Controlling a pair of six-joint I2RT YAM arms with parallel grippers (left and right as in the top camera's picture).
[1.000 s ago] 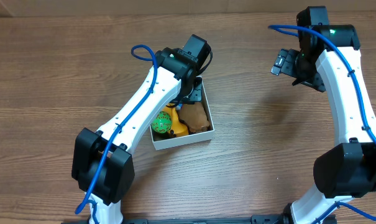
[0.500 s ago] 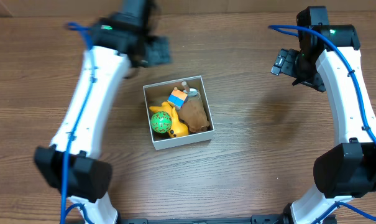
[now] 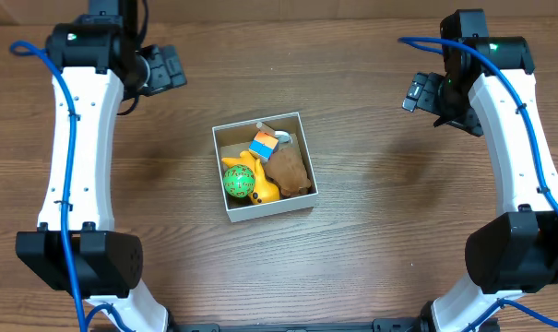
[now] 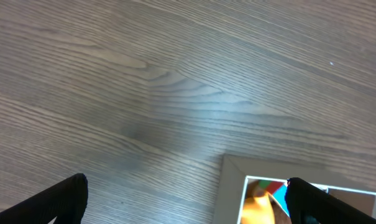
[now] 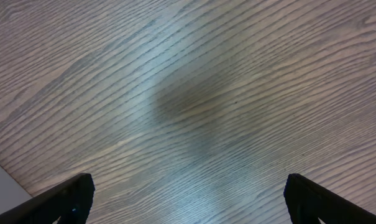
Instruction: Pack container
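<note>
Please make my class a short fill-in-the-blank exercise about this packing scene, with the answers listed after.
The ball in the container is coloured ____. The left pincer and right pincer both stand ____, holding nothing. In the container, the brown plush toy lies on the side nearer the robot's ____ arm. Missing words: green; open; right.

You see brown wood-grain surface (image 3: 371, 258) in overhead view, grain running mostly left to right. Paler tan strip (image 3: 306, 7) along top edge; can't tell what it is. Light soft, diffuse. Right wrist view: pale sheen (image 5: 200, 183) on grain, blurred shadow patch (image 5: 194, 102) above it. Left wrist view: fainter smudge (image 4: 138, 130), bright glare band (image 4: 237, 115) beside it.
</note>
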